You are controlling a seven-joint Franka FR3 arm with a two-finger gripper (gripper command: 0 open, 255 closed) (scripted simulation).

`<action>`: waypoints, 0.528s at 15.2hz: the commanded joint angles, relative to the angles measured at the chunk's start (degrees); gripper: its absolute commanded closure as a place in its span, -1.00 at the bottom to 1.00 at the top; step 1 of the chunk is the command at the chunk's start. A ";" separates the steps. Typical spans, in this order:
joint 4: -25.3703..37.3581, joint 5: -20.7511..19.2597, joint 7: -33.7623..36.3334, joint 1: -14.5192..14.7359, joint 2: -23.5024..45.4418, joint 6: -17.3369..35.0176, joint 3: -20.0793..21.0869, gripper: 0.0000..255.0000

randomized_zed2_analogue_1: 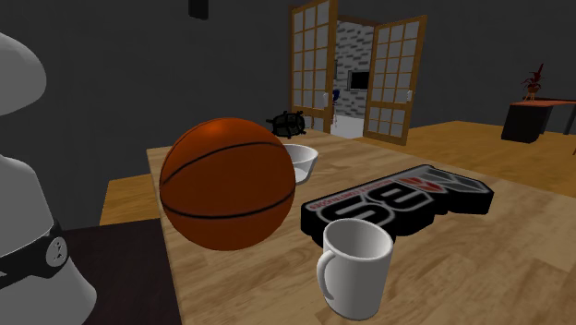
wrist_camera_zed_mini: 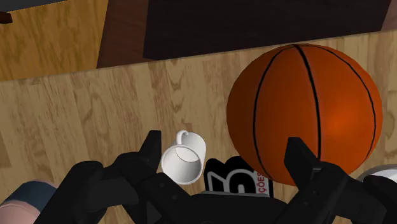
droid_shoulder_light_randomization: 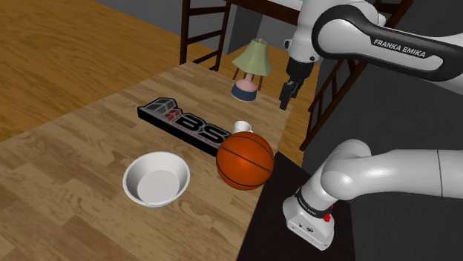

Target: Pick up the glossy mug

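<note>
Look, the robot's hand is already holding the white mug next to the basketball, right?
No, the hand isn't holding the mug yet. The wrist view shows its fingers open above the mug, not touching it. The white mug does stand next to the basketball.

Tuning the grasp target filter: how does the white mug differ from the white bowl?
The mug is tall, narrow and has a handle; the bowl is wide, shallow, handleless. In the shoulder view the mug peeks from behind the basketball; the bowl sits in the open to its left. Both are white, upright, empty.
</note>
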 commanded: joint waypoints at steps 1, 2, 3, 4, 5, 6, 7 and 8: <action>0.00 0.00 0.00 0.00 0.00 0.00 0.00 -1.00; -1.29 -0.03 0.15 -0.09 0.75 2.26 -0.25 -1.00; -2.50 -0.08 0.31 -0.18 1.59 4.54 -0.51 -1.00; -3.63 -0.12 0.45 -0.28 2.55 6.85 -0.75 -1.00; -4.68 -0.17 0.60 -0.38 3.60 9.18 -1.00 -1.00; -5.65 -0.23 0.75 -0.48 4.76 11.54 -1.25 -1.00; -6.54 -0.29 0.89 -0.58 6.03 13.91 -1.49 -1.00; -7.34 -0.35 1.03 -0.69 7.41 16.31 -1.74 -1.00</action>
